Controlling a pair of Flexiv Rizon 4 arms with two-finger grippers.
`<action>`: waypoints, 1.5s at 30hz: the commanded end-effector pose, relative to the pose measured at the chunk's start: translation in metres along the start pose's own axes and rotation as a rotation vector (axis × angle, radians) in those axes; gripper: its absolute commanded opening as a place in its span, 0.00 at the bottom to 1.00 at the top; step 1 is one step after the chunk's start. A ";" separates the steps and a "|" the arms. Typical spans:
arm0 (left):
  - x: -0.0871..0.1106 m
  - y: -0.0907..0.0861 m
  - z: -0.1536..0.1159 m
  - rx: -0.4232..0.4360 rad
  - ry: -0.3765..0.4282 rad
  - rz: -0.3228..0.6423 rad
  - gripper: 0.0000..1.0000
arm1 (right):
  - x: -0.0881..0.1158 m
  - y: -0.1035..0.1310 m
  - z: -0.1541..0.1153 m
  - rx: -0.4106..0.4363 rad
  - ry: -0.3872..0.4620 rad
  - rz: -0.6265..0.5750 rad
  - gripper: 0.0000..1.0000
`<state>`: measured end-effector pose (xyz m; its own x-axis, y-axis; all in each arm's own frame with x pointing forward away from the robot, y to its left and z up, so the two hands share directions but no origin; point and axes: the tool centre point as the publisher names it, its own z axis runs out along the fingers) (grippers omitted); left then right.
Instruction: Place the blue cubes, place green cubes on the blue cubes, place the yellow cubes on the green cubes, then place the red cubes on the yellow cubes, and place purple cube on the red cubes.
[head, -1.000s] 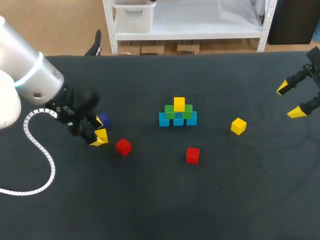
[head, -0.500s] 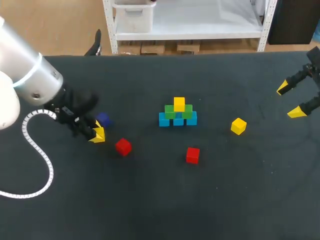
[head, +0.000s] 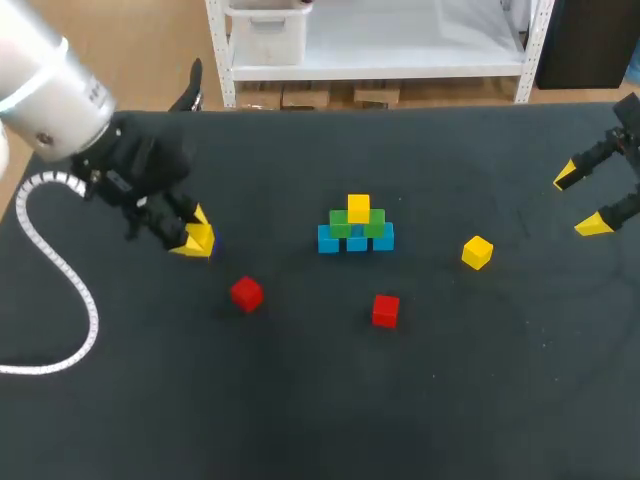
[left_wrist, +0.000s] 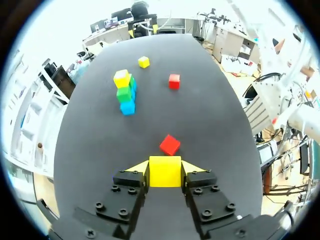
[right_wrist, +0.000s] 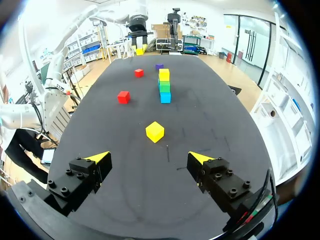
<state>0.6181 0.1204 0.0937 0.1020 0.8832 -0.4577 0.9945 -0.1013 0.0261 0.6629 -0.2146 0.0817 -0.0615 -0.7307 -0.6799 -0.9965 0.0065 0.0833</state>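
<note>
Left claw (head: 197, 237) at left of frame, clamped on held yellow cube (left_wrist: 165, 171); near red cube (head: 246, 293) just lower right of it, purple cube (right_wrist: 159, 66) seen clearly only from right wrist, close by that claw. Mid-frame, stack: three blue cubes (head: 356, 242) in a row, two green cubes (head: 340, 224) on them, top yellow cube (head: 358, 208) above; far red cube (head: 385, 310) below the stack, loose yellow cube (head: 477, 252) to its right. Right claw (head: 580, 200) at right edge, fingers wide apart, well apart from all cubes.
</note>
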 end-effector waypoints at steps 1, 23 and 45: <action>-0.013 0.023 0.000 0.011 0.001 0.002 0.00 | 0.001 -0.001 0.000 -0.001 -0.002 -0.001 1.00; -0.093 0.103 0.063 0.004 -0.055 -0.080 0.00 | 0.001 -0.001 0.000 -0.001 -0.002 -0.001 1.00; -0.118 0.107 0.094 0.018 -0.032 -0.074 0.00 | 0.001 -0.001 0.000 -0.001 -0.002 -0.001 1.00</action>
<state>0.7077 -0.0350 0.0675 0.0276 0.8706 -0.4913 0.9988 -0.0433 -0.0206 0.6629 -0.2146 0.0817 -0.0615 -0.7307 -0.6799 -0.9965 0.0064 0.0833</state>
